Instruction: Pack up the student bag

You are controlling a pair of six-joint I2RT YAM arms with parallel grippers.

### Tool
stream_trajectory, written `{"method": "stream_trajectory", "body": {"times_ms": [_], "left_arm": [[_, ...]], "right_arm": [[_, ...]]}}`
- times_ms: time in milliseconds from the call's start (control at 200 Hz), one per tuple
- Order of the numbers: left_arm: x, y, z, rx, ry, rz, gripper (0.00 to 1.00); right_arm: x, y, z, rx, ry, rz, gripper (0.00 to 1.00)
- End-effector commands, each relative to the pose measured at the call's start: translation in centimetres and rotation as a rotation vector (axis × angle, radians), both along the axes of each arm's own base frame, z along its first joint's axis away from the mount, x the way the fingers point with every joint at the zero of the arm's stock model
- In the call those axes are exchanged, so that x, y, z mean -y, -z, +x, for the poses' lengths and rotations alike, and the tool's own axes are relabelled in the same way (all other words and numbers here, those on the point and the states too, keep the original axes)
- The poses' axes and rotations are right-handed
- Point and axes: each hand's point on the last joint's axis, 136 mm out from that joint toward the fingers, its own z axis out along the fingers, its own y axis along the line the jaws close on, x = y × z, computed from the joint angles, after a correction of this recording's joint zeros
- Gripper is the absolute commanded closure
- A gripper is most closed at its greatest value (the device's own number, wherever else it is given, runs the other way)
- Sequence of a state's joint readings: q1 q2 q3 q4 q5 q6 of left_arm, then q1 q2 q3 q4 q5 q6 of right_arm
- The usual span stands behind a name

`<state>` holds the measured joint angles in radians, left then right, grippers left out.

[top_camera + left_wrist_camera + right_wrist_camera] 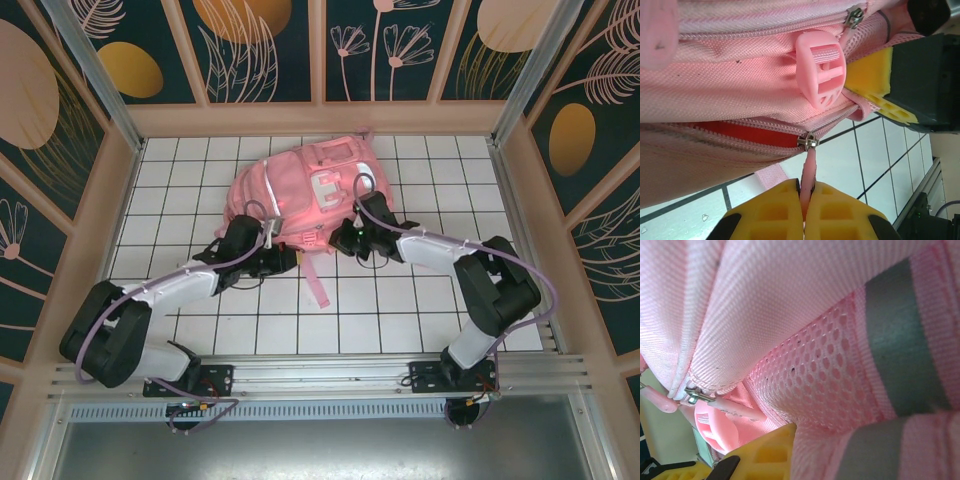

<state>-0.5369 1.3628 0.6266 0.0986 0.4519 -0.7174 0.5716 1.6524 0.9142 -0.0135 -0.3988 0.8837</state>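
The student bag [300,192], a large pink backpack with pale stripes, lies at the middle back of the tiled table. My left gripper [281,256] is at its near left edge. In the left wrist view the yellow jaws of my left gripper [809,196] are shut on the pink zipper pull [810,167], which hangs from the metal slider [808,142]. The zipper gapes left of the slider, with something red [747,134] inside. My right gripper [350,240] is at the bag's near right edge. There my right gripper [805,440] is shut on pink mesh fabric [830,375], which hides one finger.
A pink strap [318,285] trails from the bag toward the near edge. A pink plastic buckle [821,75] sits just above the zipper. Wooden walls [120,210] fence the white tiled table [400,320] on three sides.
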Motion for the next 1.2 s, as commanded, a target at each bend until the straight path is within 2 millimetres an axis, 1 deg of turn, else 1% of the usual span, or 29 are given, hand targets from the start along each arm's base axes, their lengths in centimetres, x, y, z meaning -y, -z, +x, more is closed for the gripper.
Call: {"method": "stream_trajectory", "body": {"times_ms": [0,40,110,200,310,340,350,355,385,410,445,480,555,641,681,696,751,841,926,1011,1071,1136,1196], "left_arm": [[-3.3,2.1,-0.7,-0.044,-0.092,0.123,1.0],[-3.6,2.0,-0.8,-0.044,-0.101,0.13,1.0],[-3.9,1.9,-1.1,-0.039,-0.11,0.131,1.0],[-4.6,2.4,-1.3,-0.037,-0.127,0.164,1.0],[-4.7,3.0,-1.8,-0.053,-0.125,0.155,1.0],[-4.6,3.3,-2.1,-0.062,-0.124,0.154,1.0],[-4.6,3.3,-2.1,-0.063,-0.124,0.154,1.0],[-4.6,3.4,-2.1,-0.064,-0.124,0.154,1.0],[-4.5,3.6,-2.3,-0.071,-0.121,0.15,1.0],[-4.3,3.8,-2.5,-0.077,-0.115,0.145,1.0],[-3.9,3.9,-2.7,-0.083,-0.106,0.136,1.0],[-3.5,4.0,-2.9,-0.089,-0.095,0.124,1.0],[-2.3,3.5,-3.1,-0.083,-0.073,0.092,1.0],[-1.9,3.5,-3.3,-0.08,-0.056,0.119,1.0],[-1.8,3.5,-3.3,-0.074,-0.05,0.135,1.0],[-1.8,3.3,-3.2,-0.069,-0.05,0.137,1.0],[-1.8,3.0,-3.2,-0.06,-0.048,0.137,1.0],[-1.3,2.2,-3.1,-0.045,-0.037,0.121,1.0],[-0.4,1.1,-3.0,-0.029,-0.018,0.097,1.0],[0.3,0.3,-3.1,-0.019,-0.003,0.078,1.0],[0.7,-0.2,-3.1,-0.014,0.007,0.067,1.0],[1.2,-0.6,-3.2,-0.008,0.019,0.053,1.0],[1.5,-0.9,-3.4,-0.005,0.032,0.04,1.0]], "right_arm": [[4.4,2.0,0.9,-0.044,0.086,-0.126,1.0],[4.6,2.1,1.0,-0.056,0.1,-0.125,1.0],[4.4,2.0,1.0,-0.071,0.109,-0.09,1.0],[4.7,2.0,1.2,-0.075,0.131,-0.09,1.0],[4.2,1.6,1.3,-0.073,0.132,-0.067,1.0],[4.0,1.5,1.3,-0.073,0.128,-0.058,0.91],[3.8,1.4,1.3,-0.072,0.124,-0.056,0.85],[3.8,1.4,1.3,-0.072,0.124,-0.056,0.85],[3.5,1.3,1.2,-0.073,0.117,-0.054,0.7],[3.2,1.2,1.1,-0.074,0.11,-0.051,0.6],[2.8,1.0,0.9,-0.077,0.096,-0.048,0.51],[2.3,0.8,0.8,-0.081,0.087,-0.042,0.46],[1.8,0.2,0.2,-0.09,0.089,-0.027,0.4],[1.8,-0.8,-0.3,-0.095,0.116,0.012,0.38],[1.9,-1.4,-0.2,-0.09,0.13,0.029,0.31],[1.3,-1.6,-0.7,-0.088,0.12,0.033,0.29],[0.4,-2.1,-1.4,-0.083,0.115,0.048,0.2],[-1.3,-2.4,-2.2,-0.107,0.099,0.091,0.2],[-2.3,-1.9,-2.9,-0.142,0.11,0.112,0.28],[-2.5,-1.2,-3.3,-0.159,0.135,0.114,0.35],[-2.3,-0.5,-3.5,-0.163,0.15,0.106,0.37],[-2.0,0.3,-3.4,-0.162,0.163,0.096,0.39],[-1.9,1.0,-3.1,-0.159,0.167,0.09,0.44]]}}
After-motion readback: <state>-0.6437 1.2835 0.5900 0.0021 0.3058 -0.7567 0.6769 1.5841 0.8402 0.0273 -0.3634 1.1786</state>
